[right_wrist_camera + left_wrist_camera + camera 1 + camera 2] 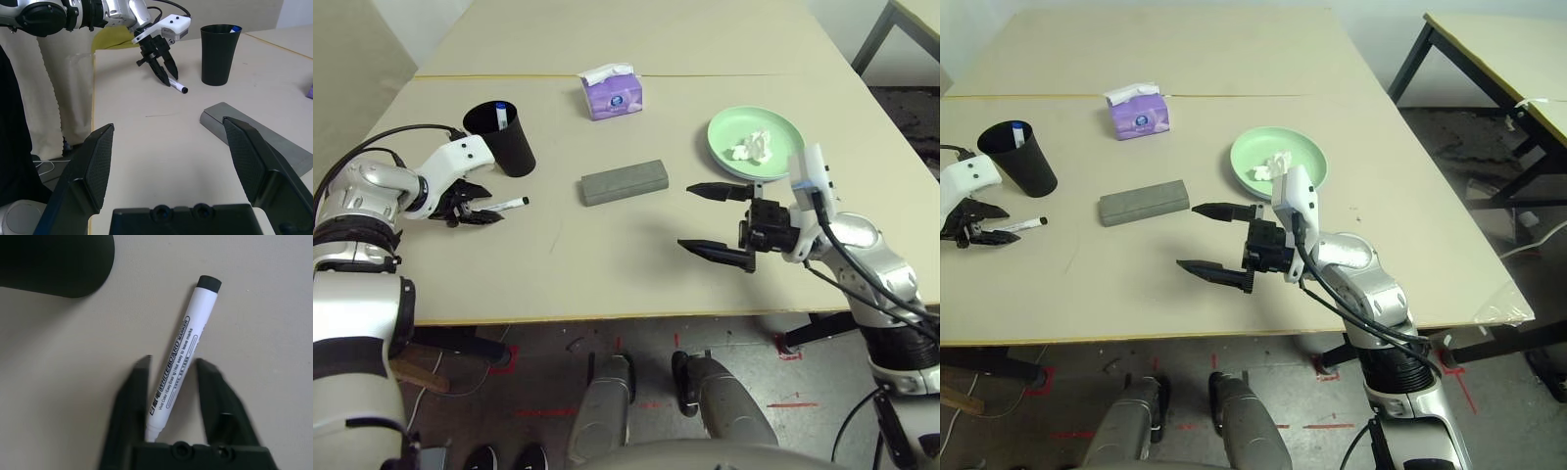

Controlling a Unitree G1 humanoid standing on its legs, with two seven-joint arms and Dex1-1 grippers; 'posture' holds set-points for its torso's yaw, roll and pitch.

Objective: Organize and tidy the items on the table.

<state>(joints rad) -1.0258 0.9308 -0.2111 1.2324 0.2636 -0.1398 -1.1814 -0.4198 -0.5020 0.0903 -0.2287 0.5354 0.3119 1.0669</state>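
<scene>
Head view: matte beige table (607, 264), thin yellow seam across the far part. Left gripper (480, 212) low at the table's left side, its black fingers either side of a white marker (509, 205) lying flat; I can't tell if they're pinching it. Tapered black cup (504, 137) just behind, another marker standing inside. Grey rectangular glasses case (624, 182) mid-table, purple tissue box (613, 93) beyond. Round green plate (754, 142) holds crumpled tissue (750, 148). Right gripper (717, 221) hovers, fingers spread wide, empty.

Left wrist: marker barrel (181, 362) with a small gap to each finger.

Right wrist: textured pads (98, 161) wide apart, case corner (254, 134) between.
</scene>
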